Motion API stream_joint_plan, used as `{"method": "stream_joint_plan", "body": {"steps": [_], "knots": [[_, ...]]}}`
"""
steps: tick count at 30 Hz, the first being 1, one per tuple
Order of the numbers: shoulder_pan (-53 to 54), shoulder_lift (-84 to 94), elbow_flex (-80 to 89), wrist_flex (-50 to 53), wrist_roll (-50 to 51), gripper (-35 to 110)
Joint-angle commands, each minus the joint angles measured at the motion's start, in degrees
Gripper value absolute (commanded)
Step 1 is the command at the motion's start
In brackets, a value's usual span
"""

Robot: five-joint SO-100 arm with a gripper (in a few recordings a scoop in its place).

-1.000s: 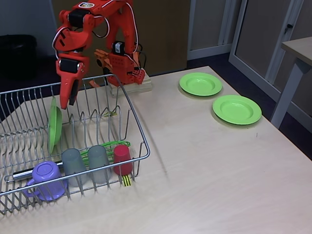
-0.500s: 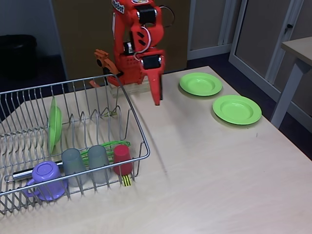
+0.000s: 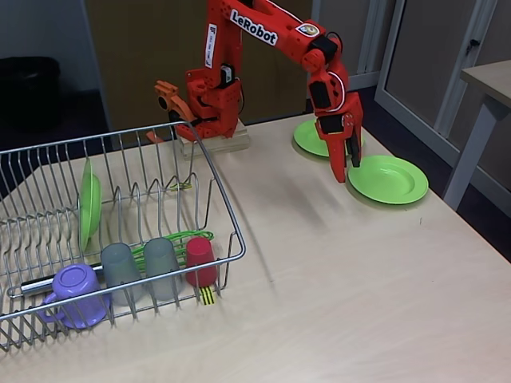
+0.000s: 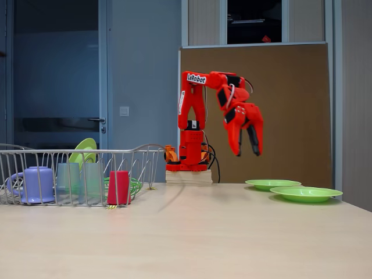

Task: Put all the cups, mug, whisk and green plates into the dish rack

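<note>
**Arm swung from rack over to the loose plates**

Since 1 s ago the arm left the rack side & crossed right; the tool (image 3: 348, 169) now hangs over the 2 plates, well above the bench (image 3: 335, 271) going by the side fixed view (image 4: 246, 150). Fingers point down, spread a little, nothing betw. them.

Near plate (image 3: 388, 179) lies flat on bench, just right of tool tips in the high fixed view; also seen edge-on (image 4: 306, 193). Far plate (image 3: 311, 137) flat too, partly behind the arm, close beside the 1st (image 4: 272, 184).

Dish rack (image 3: 227, 215) at left, unchanged. 3rd plate (image 3: 89, 205) stands on edge betw. prongs. Along front row, L to R: purple mug (image 3: 74, 294), grey cup (image 3: 120, 271), 2nd grey cup (image 3: 161, 266), red cup (image 3: 200, 261), all mouth-down as far as I can tell. Whisk (image 3: 180, 238) lies behind the cups, green loops at right, handle running left behind mug.
</note>
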Motion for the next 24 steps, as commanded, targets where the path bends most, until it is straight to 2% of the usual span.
{"method": "stream_joint_plan", "body": {"steps": [1,10,17,24], "knots": [[-2.8,-4.7,-2.6,-5.4,-1.6,34],[-7.5,-13.5,-7.2,-12.3,2.3,36],[-10.9,-20.0,-11.0,-12.9,7.8,36],[-11.3,-25.2,-6.9,-21.0,8.2,36]]}}
